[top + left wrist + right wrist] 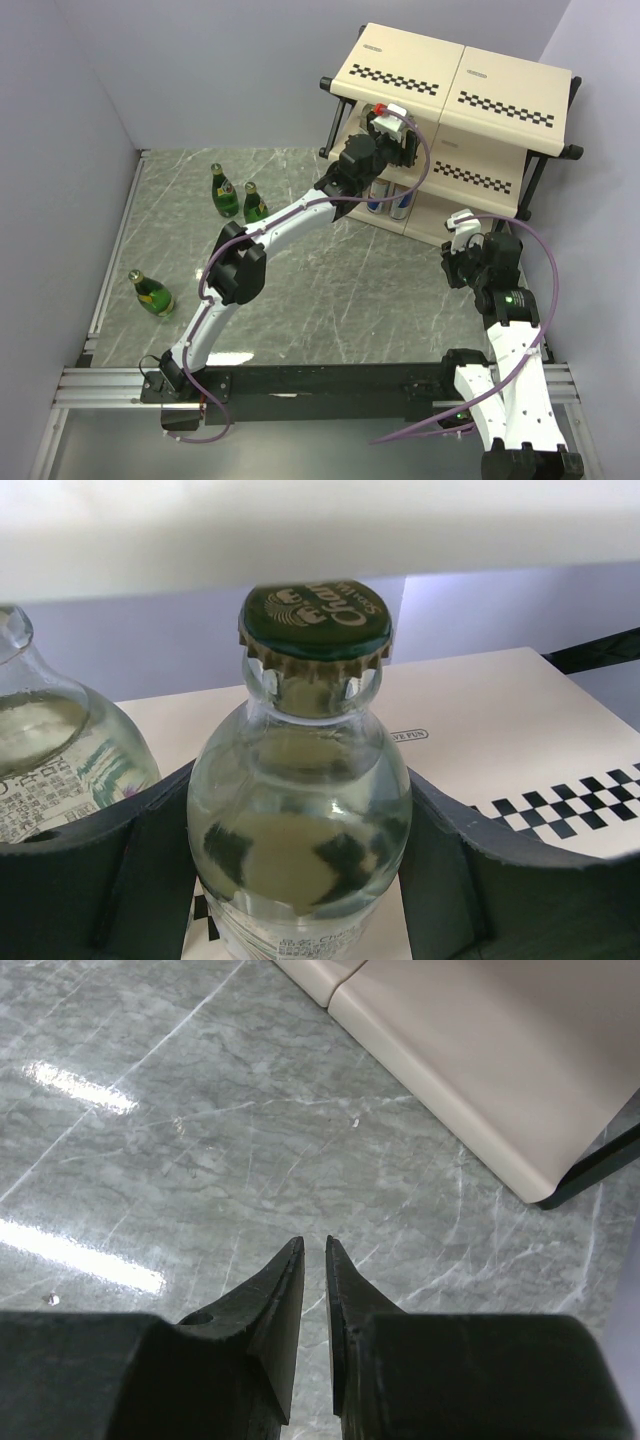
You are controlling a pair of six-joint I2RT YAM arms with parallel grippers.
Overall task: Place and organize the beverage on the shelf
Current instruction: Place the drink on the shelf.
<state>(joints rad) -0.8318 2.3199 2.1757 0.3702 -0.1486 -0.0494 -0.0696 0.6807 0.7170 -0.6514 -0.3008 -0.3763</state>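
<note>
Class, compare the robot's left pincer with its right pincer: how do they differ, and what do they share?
The left pincer grips a clear bottle; the right pincer is shut on nothing. The left pincer reaches into the shelf; the right pincer hangs over the marble table beside it. Both are dark and two-fingered.

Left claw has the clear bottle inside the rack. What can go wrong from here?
1. The clear bottle has its cap just under the shelf board above; any lift may strike it.
2. A second clear bottle stands close beside it; the left claw could nudge it over when opening or sliding.
</note>
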